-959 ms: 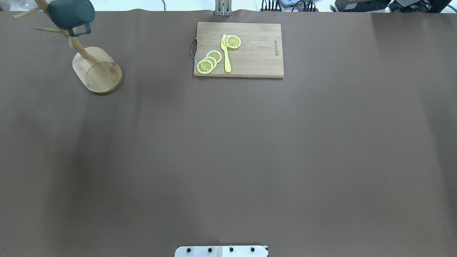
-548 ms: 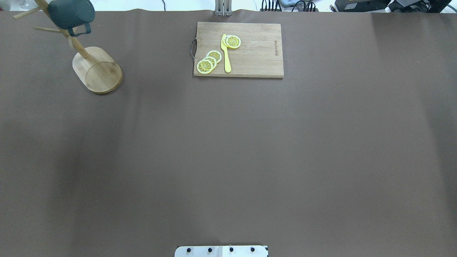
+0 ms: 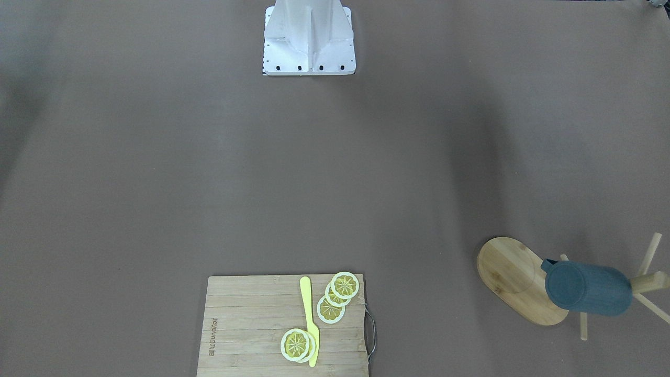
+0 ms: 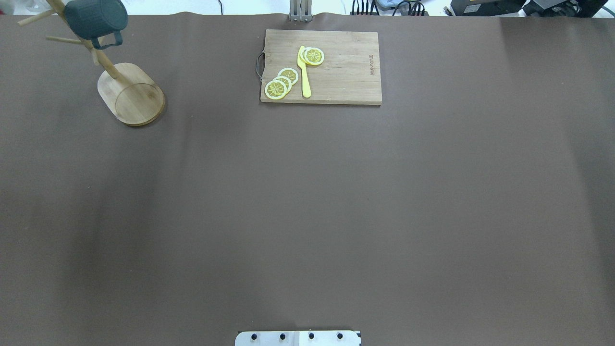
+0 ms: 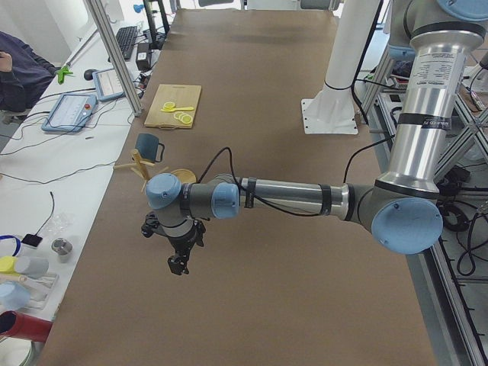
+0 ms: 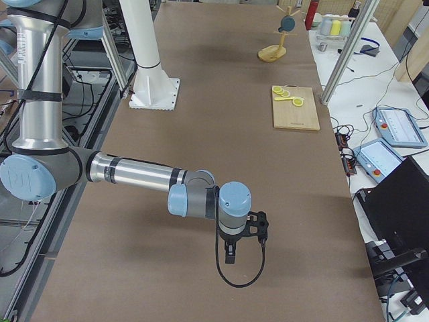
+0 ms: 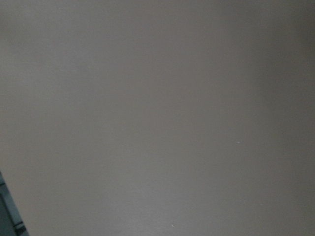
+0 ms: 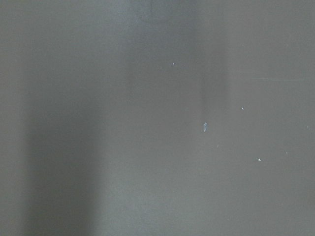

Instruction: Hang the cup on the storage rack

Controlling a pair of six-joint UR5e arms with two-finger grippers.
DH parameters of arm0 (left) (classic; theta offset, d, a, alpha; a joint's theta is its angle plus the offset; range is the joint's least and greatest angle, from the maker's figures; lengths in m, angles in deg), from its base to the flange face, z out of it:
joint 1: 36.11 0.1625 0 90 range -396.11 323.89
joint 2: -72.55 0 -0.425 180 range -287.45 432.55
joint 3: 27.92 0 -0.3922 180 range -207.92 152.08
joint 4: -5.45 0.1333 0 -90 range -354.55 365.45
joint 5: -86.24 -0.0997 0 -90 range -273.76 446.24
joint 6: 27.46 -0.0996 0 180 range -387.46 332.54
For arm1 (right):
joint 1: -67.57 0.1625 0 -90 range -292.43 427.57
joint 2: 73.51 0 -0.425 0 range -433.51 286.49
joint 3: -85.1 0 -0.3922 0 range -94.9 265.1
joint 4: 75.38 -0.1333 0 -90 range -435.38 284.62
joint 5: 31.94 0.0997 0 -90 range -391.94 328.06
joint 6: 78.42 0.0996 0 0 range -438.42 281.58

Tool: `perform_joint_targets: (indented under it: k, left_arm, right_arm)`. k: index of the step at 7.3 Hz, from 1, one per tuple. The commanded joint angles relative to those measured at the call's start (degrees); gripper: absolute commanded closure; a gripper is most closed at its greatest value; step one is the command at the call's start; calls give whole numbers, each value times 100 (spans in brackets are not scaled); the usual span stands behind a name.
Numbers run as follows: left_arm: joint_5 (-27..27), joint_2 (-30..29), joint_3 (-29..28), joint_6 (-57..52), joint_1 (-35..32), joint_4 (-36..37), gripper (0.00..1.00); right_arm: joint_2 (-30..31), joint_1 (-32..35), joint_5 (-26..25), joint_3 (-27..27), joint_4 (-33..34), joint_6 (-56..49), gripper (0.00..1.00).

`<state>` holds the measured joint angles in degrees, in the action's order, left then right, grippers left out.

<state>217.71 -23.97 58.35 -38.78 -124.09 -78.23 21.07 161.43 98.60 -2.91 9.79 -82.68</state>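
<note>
The dark blue-grey cup (image 4: pixel 95 18) hangs on a peg of the bamboo storage rack (image 4: pixel 132 93) at the table's far left corner, its handle toward the post. Both also show in the front view, the cup (image 3: pixel 586 288) over the rack's oval base (image 3: pixel 510 272), and small in the side views. No gripper is near them. My left gripper (image 5: pixel 179 263) shows only in the exterior left view, high over bare table, well short of the rack. My right gripper (image 6: pixel 231 253) shows only in the exterior right view, high over bare table. I cannot tell whether either is open or shut.
A wooden cutting board (image 4: pixel 341 77) with lemon slices (image 4: pixel 281 82) and a yellow knife (image 4: pixel 304 77) lies at the far middle of the table. The robot's white base (image 3: pixel 309 42) stands at the near edge. Both wrist views show brown table cover, the left one also the table's edge.
The cup and rack have not moved. Only a faint shadow on the table's left part has shifted.
</note>
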Motion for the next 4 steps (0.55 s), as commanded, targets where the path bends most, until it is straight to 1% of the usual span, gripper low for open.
perform_joint_targets:
  k: [1, 2, 3, 4]
  left_arm:
    - [80, 492, 721, 1347, -17, -17, 0]
    - [80, 903, 1073, 1334, -26, -35, 0]
    - [45, 890, 929, 1369, -9, -35, 0]
    - [53, 925, 936, 1386, -26, -26, 0]
  right_arm:
    - [16, 0, -38, 3, 0, -13, 0]
    - [68, 0, -47, 3, -9, -22, 0]
    - [69, 0, -55, 3, -9, -22, 0]
    - [78, 0, -55, 3, -9, -22, 0]
